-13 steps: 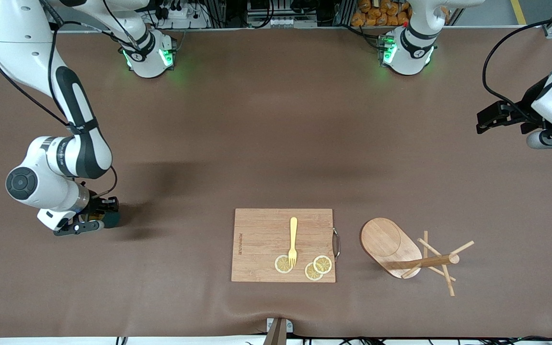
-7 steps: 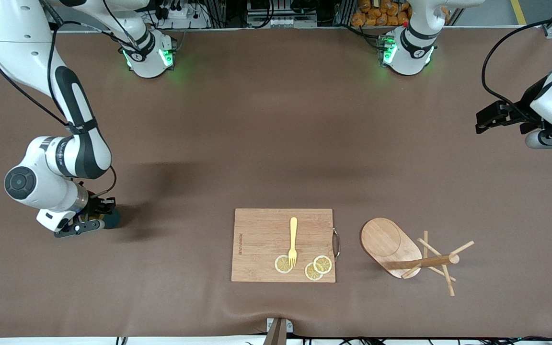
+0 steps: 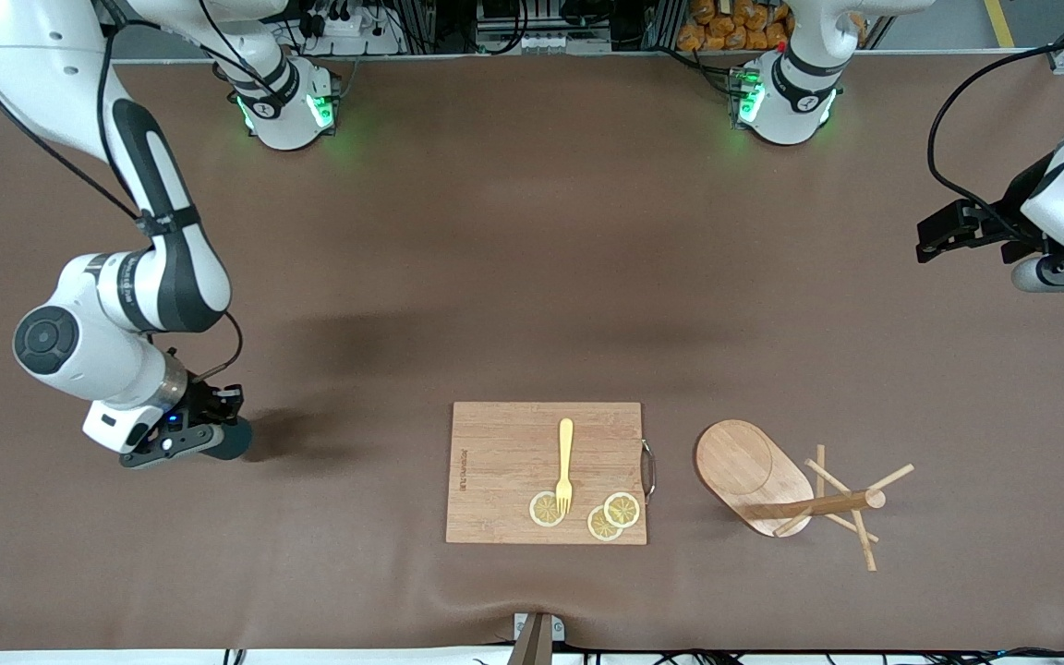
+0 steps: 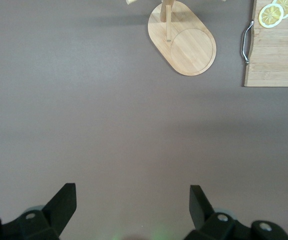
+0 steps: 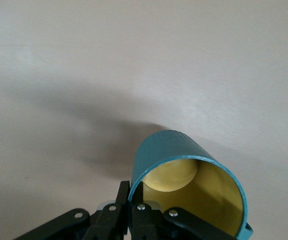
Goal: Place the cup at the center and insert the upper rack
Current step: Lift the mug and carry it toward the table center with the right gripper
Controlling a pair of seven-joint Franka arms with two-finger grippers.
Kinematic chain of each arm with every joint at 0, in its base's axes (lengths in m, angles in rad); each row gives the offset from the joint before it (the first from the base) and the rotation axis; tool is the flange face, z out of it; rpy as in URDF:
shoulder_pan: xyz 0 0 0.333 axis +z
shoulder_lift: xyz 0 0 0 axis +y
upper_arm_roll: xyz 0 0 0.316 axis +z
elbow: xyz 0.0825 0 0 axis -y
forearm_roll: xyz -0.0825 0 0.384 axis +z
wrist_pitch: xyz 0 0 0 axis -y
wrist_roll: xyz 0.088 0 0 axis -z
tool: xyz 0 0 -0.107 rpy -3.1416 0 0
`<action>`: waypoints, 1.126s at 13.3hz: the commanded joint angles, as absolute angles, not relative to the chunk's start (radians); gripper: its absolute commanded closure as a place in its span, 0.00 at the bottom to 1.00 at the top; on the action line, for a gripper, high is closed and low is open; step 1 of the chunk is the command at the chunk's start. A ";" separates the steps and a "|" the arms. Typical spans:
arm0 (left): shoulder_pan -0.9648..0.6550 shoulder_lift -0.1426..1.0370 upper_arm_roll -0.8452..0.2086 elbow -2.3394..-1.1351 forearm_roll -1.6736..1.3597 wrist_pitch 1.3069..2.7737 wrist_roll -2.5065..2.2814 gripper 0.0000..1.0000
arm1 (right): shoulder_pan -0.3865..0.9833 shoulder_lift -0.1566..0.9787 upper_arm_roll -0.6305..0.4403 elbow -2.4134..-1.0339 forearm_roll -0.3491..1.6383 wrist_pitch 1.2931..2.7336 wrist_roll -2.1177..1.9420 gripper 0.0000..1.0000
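Note:
My right gripper (image 3: 209, 420) is shut on the rim of the dark teal cup (image 3: 229, 441) and holds it just above the table at the right arm's end. In the right wrist view the cup (image 5: 176, 155) shows its yellow inside, with one finger inside the wall and one outside, at my right gripper (image 5: 135, 196). The upper rack (image 3: 777, 485) stands upright near the left arm's end, beside the cutting board; its oval base also shows in the left wrist view (image 4: 188, 42). My left gripper (image 4: 132, 200) is open and empty, high over the table's left-arm edge.
A rectangular bamboo cutting board (image 3: 504, 462) with a metal handle lies near the front middle. On it are a yellow fork (image 3: 565, 462) and three lemon slices (image 3: 613, 514).
My right gripper has moved with the cup a little toward the table's middle and nearer the front camera. The left arm has barely shifted.

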State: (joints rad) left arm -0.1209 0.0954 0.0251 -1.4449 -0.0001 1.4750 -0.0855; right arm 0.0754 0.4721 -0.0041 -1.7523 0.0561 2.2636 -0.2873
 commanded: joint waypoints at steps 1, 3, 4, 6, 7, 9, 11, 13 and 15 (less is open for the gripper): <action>-0.115 0.095 0.021 -1.442 -0.005 1.483 -0.094 0.00 | 0.089 0.425 0.061 -1.761 0.055 2.202 -0.171 1.00; -0.115 0.095 0.021 -1.442 -0.005 1.485 -0.094 0.00 | 0.141 0.408 0.086 -1.753 0.055 2.151 -0.071 1.00; -0.115 0.095 0.021 -1.442 -0.005 1.485 -0.095 0.00 | 0.179 0.399 0.089 -1.752 0.055 2.134 -0.027 1.00; -0.115 0.095 0.021 -1.442 -0.006 1.485 -0.095 0.00 | 0.276 0.396 0.087 -1.750 0.055 2.106 0.082 1.00; -0.115 0.095 0.021 -1.442 -0.006 1.485 -0.095 0.00 | 0.326 0.391 0.087 -1.750 0.055 2.103 0.144 1.00; -0.117 0.095 0.021 -1.442 -0.006 1.485 -0.097 0.00 | 0.414 0.388 0.087 -1.750 0.055 2.100 0.253 1.00; -0.117 0.097 0.021 -1.442 -0.005 1.485 -0.098 0.00 | 0.513 0.388 0.087 -1.749 0.055 2.102 0.407 1.00; -0.118 0.095 0.021 -1.442 -0.006 1.485 -0.100 0.00 | 0.619 0.388 0.087 -1.747 0.054 2.100 0.501 1.00; -0.118 0.097 0.021 -1.442 -0.008 1.485 -0.100 0.00 | 0.707 0.391 0.087 -1.744 0.054 2.100 0.557 1.00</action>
State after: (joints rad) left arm -0.1210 0.0966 0.0249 -1.4450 -0.0001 1.4777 -0.0855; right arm 0.6371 0.4065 0.0998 -1.7445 0.0564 2.1155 0.4964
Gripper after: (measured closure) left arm 0.000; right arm 0.956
